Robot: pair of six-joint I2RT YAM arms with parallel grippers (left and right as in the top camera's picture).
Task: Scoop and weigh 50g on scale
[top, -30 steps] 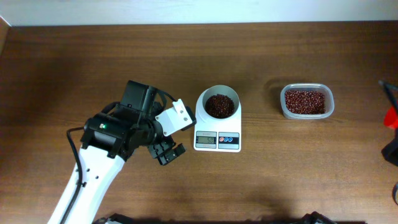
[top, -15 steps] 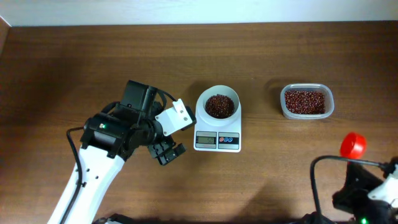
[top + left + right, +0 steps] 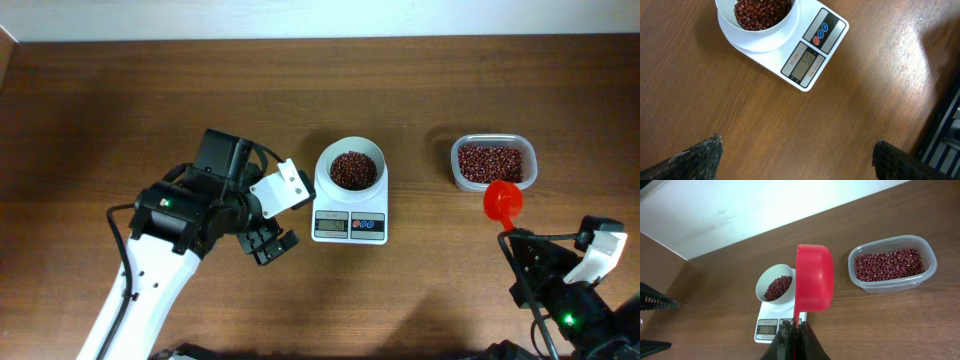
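A dark brown wooden table (image 3: 150,100) runs up to a pale wall, and both arms work over it. The right gripper (image 3: 795,328) is clamped tight on the handle of a red plastic scoop (image 3: 814,277), whose cup stands up ahead of the fingers, turned on its side. No beans show in the cup from either view. The clear plastic tub (image 3: 892,264) of spare beans lies straight ahead of this hand, with the scoop close to its near rim. The scale (image 3: 350,222) sits ahead and to the left, well apart from the hand. The left gripper (image 3: 270,243) holds nothing, its fingers spread wide. The scale lies just ahead of it, untouched. The red-brown beans (image 3: 352,170) being weighed are heaped in the white bowl (image 3: 785,31) on top of the scale. The display (image 3: 803,62) is lit and reads 50. By my judgement the weighing is well under way, and this is either a top-up or the end. The next move calls for checking that reading against the target. If it is short, dip the scoop into the tub for a small amount, carry it level to the bowl and tip it slowly to avoid overshooting.
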